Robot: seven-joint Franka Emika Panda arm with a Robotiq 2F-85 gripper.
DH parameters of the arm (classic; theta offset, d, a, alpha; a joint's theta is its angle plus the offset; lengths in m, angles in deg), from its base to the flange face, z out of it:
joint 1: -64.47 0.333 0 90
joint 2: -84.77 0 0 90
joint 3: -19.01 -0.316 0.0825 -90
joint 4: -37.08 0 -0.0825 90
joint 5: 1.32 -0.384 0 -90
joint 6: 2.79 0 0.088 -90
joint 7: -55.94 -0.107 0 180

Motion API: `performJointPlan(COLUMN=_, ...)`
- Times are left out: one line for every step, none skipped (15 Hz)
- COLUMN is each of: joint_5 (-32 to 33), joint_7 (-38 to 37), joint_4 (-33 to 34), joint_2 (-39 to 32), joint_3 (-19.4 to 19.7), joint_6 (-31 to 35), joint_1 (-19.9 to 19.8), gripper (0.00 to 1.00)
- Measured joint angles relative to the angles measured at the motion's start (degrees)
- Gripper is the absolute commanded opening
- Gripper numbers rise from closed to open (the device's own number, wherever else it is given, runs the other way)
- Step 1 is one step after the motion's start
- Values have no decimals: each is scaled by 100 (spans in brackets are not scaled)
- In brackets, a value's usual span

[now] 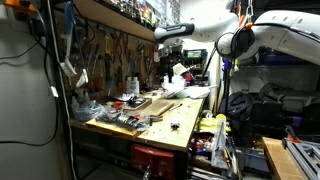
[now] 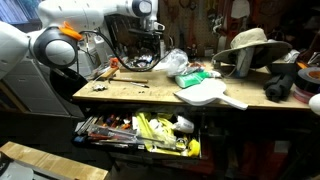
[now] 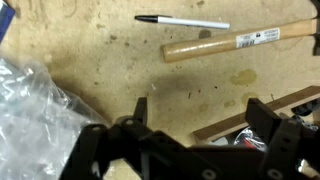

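Note:
My gripper is open and empty, hovering above the bare wooden workbench top. In the wrist view a hammer with a wooden handle and a white pen with a black cap lie ahead of the fingers. A clear crumpled plastic bag lies beside one finger. A thin wooden board edge runs under the other finger. In both exterior views the gripper hangs over the far part of the bench.
The workbench holds a white dustpan-like scoop, a straw hat, plastic bags and tools. An open drawer full of tools juts out in front. A tool wall stands behind the bench.

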Motion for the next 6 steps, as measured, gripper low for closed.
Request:
performJointPlan(joint_5=0, joint_7=-37, joint_4=-4, joint_2=10, joint_3=26, joint_6=-155, joint_1=-32, gripper=100)
performJointPlan(joint_5=0, joint_7=-39, joint_4=-4, joint_2=17, joint_3=37, joint_6=-270, joint_1=-73, gripper=100)
performJointPlan(joint_5=0, joint_7=-39, joint_4=-4, joint_2=23, joint_3=40, joint_6=-340, joint_1=-113, gripper=100)
performJointPlan(joint_5=0, joint_7=-39, joint_4=-4, joint_2=26, joint_3=41, joint_6=-367, joint_1=-145, gripper=100)
performJointPlan(joint_5=0, joint_7=-39, joint_4=-5, joint_2=27, joint_3=41, joint_6=-376, joint_1=-162, gripper=100)
performJointPlan(joint_5=0, joint_7=-39, joint_4=-5, joint_2=28, joint_3=40, joint_6=-377, joint_1=-164, gripper=100)
